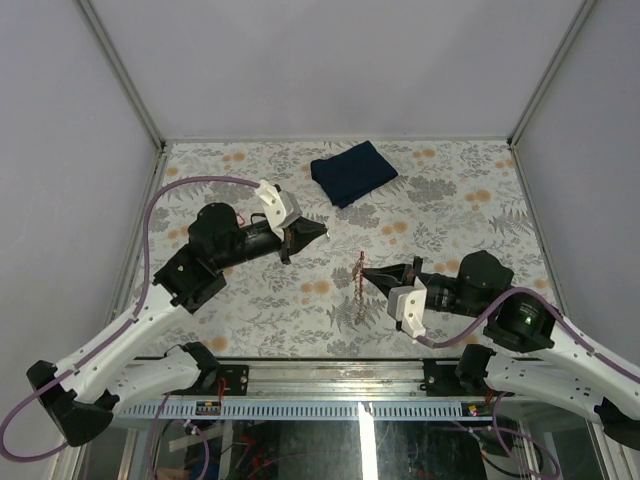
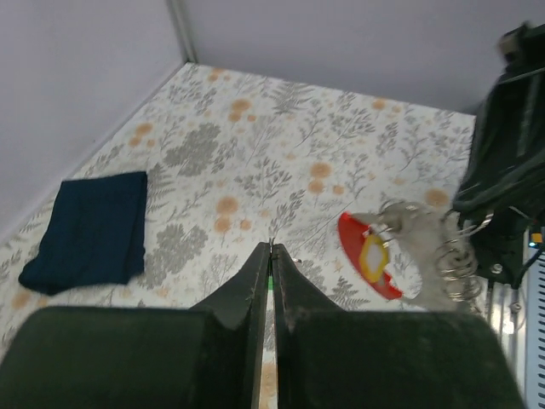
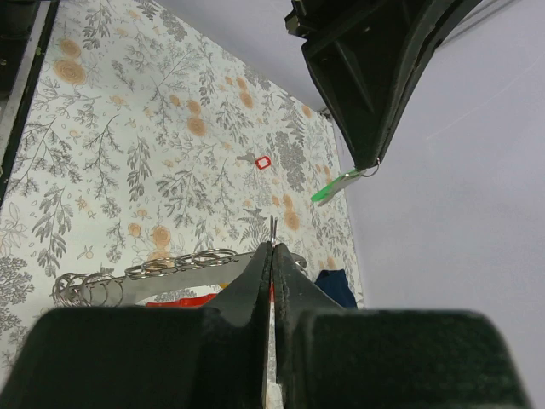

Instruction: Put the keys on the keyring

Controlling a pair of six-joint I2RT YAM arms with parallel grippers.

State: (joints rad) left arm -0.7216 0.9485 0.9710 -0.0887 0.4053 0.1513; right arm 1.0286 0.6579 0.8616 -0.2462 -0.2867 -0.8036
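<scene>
My left gripper is pressed shut on the green key. Its own camera shows only a green sliver, but the right wrist view shows the key poking past the tip. My right gripper pinches the keyring. Its red tag and yellow key sit just ahead-right of my left fingers. The forearms point inward, tips near but apart. Bare table lies ahead, and the blue cloth is far left by the wall.

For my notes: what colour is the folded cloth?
The cloth is dark blue, seen best from the left wrist view.
</scene>
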